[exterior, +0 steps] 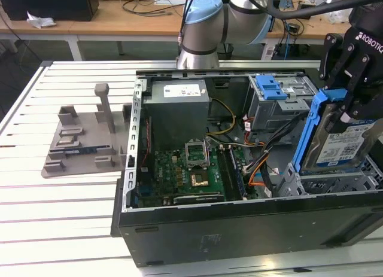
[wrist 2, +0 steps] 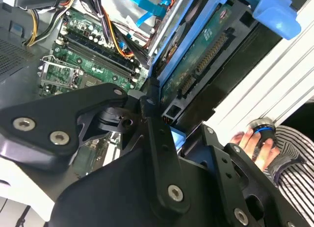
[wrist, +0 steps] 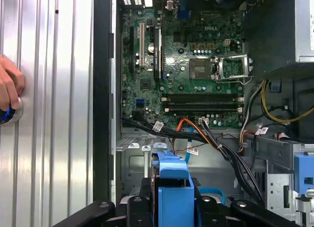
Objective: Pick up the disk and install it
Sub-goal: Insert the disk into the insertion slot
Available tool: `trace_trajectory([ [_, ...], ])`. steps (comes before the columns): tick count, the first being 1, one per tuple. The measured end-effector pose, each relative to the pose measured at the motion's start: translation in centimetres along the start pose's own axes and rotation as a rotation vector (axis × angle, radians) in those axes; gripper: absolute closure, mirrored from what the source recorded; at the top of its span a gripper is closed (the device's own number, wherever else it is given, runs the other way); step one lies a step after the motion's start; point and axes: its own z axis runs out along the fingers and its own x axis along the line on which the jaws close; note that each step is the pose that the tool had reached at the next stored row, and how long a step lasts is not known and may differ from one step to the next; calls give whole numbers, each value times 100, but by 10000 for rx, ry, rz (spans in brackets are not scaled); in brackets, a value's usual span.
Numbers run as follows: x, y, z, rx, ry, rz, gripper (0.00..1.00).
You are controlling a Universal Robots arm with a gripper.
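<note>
In the exterior view my gripper (exterior: 349, 109) is shut on the disk (exterior: 344, 144). The disk is a silver drive with a white-and-blue label and blue carrier rails, held on edge and tilted. It hangs just above the grey drive bay (exterior: 335, 184) at the front right corner of the open computer case (exterior: 239, 223). In the second wrist view the disk's green circuit-board side (wrist 2: 206, 50) faces the camera, beyond my black gripper linkage (wrist 2: 147, 138). In the first wrist view the blue carrier end (wrist: 174, 188) sits between my two black fingers (wrist: 140, 205).
Inside the case lie the motherboard (exterior: 185, 175), the grey power-supply box (exterior: 179, 109), cables and a drive cage with a blue latch (exterior: 269, 85). A grey fixture (exterior: 84, 139) stands on the slatted table. A person's hand (wrist: 7, 85) rests on a round knob beside the case.
</note>
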Motion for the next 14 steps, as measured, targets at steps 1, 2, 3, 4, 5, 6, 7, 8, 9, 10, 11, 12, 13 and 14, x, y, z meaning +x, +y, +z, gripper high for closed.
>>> trace_trajectory([
  [1,-1,-8,2,-26,1,-1,63],
  [2,-1,-16,4,-63,-1,-3,63],
  [3,0,-27,6,-117,-4,-4,63],
  [4,0,-37,7,-169,-4,-5,63],
  [5,0,-45,9,-205,-5,-7,63],
  [6,1,-60,12,-259,-5,-9,63],
  [7,0,-70,16,-283,-6,-10,63],
  [8,0,-86,31,-310,-6,-11,63],
  [9,-1,-92,52,-319,-5,-10,63],
  [10,-1,-94,65,-324,-6,-11,63],
  [11,-1,-96,77,-329,-3,-12,63],
  [12,-2,-97,104,-338,-6,-13,63],
  [13,-4,-100,141,-357,-6,-14,63],
  [14,-5,-101,174,-371,-6,-14,63],
])
